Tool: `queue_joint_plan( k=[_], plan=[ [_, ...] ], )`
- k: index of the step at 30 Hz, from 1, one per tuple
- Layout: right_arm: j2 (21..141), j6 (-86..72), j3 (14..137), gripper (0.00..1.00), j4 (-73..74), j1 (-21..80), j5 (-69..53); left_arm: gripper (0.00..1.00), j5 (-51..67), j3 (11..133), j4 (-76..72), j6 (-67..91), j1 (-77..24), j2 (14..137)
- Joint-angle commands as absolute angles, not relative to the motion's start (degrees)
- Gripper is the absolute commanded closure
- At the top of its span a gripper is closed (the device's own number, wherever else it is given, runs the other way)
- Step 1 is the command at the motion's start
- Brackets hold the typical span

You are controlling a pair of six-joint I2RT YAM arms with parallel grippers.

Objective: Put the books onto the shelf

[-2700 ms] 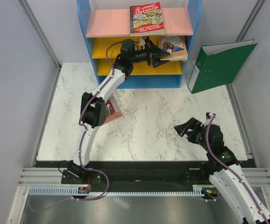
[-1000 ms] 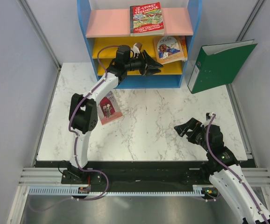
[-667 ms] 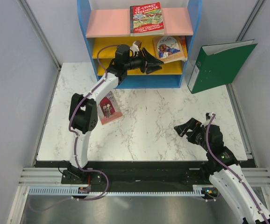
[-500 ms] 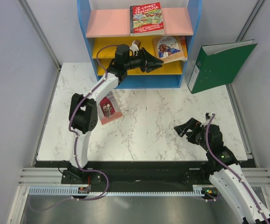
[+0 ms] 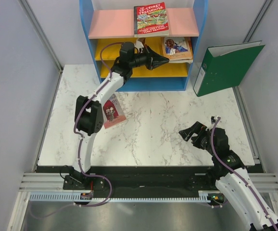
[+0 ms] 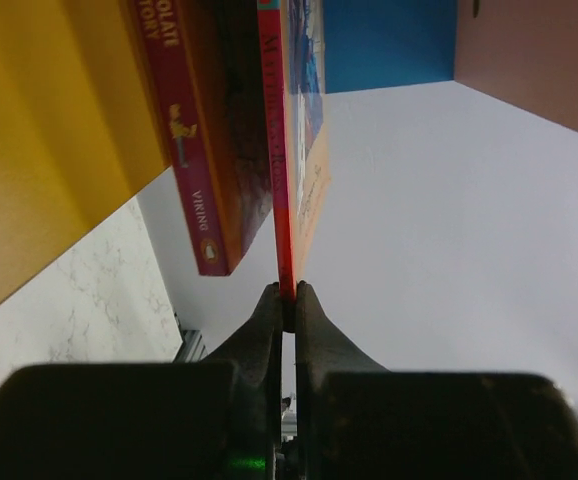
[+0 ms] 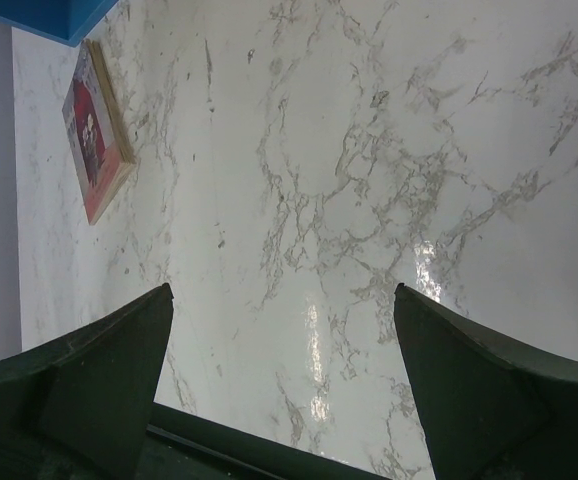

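Here, the book [image 5: 177, 46] is best pushed squarely onto the shelf [image 5: 112, 23] by the clenched left tool [image 5: 166, 60].

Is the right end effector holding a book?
No, the right end effector stands wide open above the marble table, with nothing between its jaws.

The shelf [image 5: 110, 24] stands at the table's [image 5: 158, 125] far edge — one book [image 5: 151, 19] on its top board, stacked books [image 5: 178, 47] at the right of the board below. A small book [image 5: 112, 111] lies before its left end; a ring binder [image 5: 225, 67] stands to its right.
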State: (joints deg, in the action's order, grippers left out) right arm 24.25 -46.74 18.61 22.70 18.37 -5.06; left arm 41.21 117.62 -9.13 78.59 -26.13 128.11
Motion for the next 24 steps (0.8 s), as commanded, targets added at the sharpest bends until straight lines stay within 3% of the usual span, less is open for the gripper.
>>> queue_joint_plan(
  k=[1,17,24],
  plan=[
    [24.5,-47.1,18.3,0.02,20.3,18.5,-4.7,0.98,43.9,124.3,-6.8,77.6,-26.4,129.9],
    [24.7,-47.3,18.2,0.02,20.2,18.5,-5.0,0.94,53.1,134.9,-1.8,75.7,-26.0,138.2],
    [24.5,-47.4,18.0,0.02,20.2,18.5,-5.2,0.66,52.6,135.0,-2.7,76.6,-25.0,138.1]
  ],
)
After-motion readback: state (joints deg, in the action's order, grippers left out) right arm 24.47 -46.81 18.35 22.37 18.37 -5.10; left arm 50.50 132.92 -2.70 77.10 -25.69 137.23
